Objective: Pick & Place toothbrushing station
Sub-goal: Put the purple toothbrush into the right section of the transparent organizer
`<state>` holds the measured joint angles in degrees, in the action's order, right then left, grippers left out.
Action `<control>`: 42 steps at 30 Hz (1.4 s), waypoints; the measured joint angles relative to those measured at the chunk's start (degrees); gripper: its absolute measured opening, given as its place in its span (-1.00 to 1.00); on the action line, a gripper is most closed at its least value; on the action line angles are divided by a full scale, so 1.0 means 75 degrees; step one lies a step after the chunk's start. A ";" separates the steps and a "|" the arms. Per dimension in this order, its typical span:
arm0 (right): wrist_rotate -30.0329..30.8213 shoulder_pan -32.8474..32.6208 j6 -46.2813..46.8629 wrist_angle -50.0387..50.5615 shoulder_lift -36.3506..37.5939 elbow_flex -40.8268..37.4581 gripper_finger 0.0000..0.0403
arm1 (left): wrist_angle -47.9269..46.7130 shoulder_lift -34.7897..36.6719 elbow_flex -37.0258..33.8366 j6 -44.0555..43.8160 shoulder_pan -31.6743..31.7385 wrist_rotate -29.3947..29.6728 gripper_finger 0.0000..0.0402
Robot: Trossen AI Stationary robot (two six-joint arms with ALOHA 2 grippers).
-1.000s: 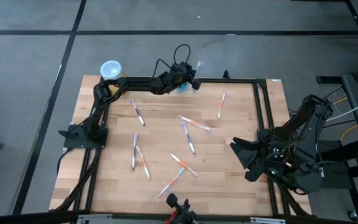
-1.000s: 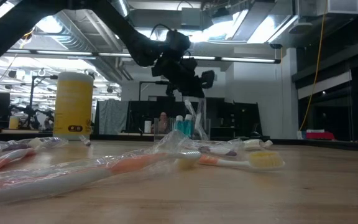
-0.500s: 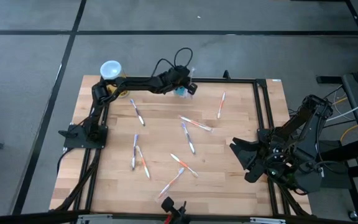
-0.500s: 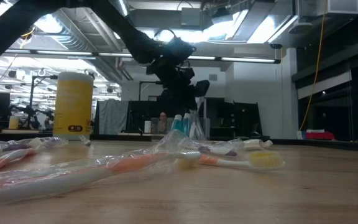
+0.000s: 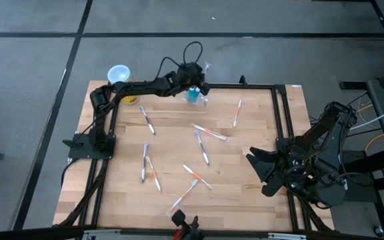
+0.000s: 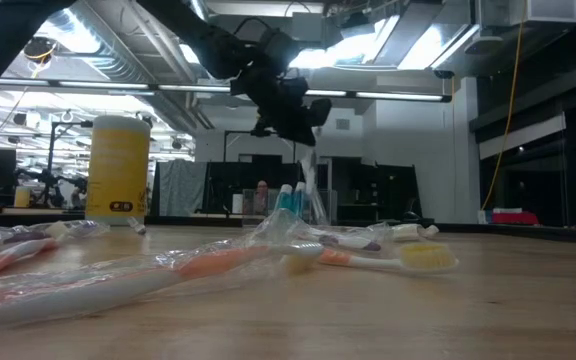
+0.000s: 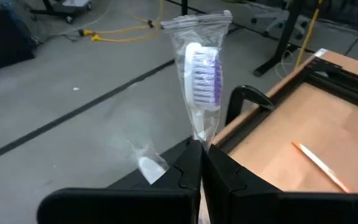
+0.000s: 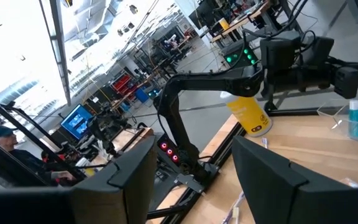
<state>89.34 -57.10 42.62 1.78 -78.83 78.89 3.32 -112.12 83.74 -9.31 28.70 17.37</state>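
- Wood table point(image 5: 245, 173): L arm reaches along its far edge; R arm parked well off, right side.
- Clear toothbrushing station point(image 5: 194, 95) stands at far edge, directly under left gripper point(image 7: 201, 163).
- Fingers pinched together on wrapped toothbrush point(image 7: 202, 87), long axis upright; right gripper point(image 8: 194, 171) fingers apart.

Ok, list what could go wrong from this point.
1. The left gripper pinches a bagged toothbrush near its head, so it might swing or slip out on the way into the toothbrushing station.
2. The station sits at the table's far edge and already holds white-capped teal bottles; a low approach could knock it over or push it off.
3. The yellow canister stands near the left arm and could be clipped. The right gripper waits at the table's right.
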 joint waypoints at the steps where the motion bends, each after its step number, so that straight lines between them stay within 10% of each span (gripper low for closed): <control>1: -0.0008 0.0000 -0.0007 0.0008 0.0000 0.0000 0.06 | -0.0032 -0.0010 0.0000 -0.0035 -0.0020 -0.0001 -0.99; 14: -0.0020 -0.0082 -0.0179 -0.0011 0.0000 0.0000 0.06 | -0.1056 -0.0035 0.0000 -0.0483 -0.0395 -0.0566 -0.93; 26: 0.0088 -0.0318 -0.0176 -0.0014 0.0000 0.0000 0.06 | -0.1568 0.0032 -0.0006 -0.0539 -0.0137 -0.1078 -0.04; 33: 0.0088 -0.0318 -0.0176 -0.0016 0.0000 0.0002 0.06 | -0.3986 0.0837 -0.0006 0.0311 -0.0036 -0.0117 0.10; 39: 0.0088 -0.0318 -0.0207 -0.0017 0.0000 0.0002 0.06 | -0.8217 0.1596 -0.0806 -0.3052 0.0057 0.0896 0.08; 42: 0.0085 -0.0318 -0.0284 -0.0014 0.0000 0.0000 0.06 | -0.8268 0.2371 -0.2121 -0.5063 -0.0142 0.0830 0.07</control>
<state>89.97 -59.48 40.49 1.67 -78.83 78.89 -58.69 -94.33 67.84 -47.28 27.63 23.60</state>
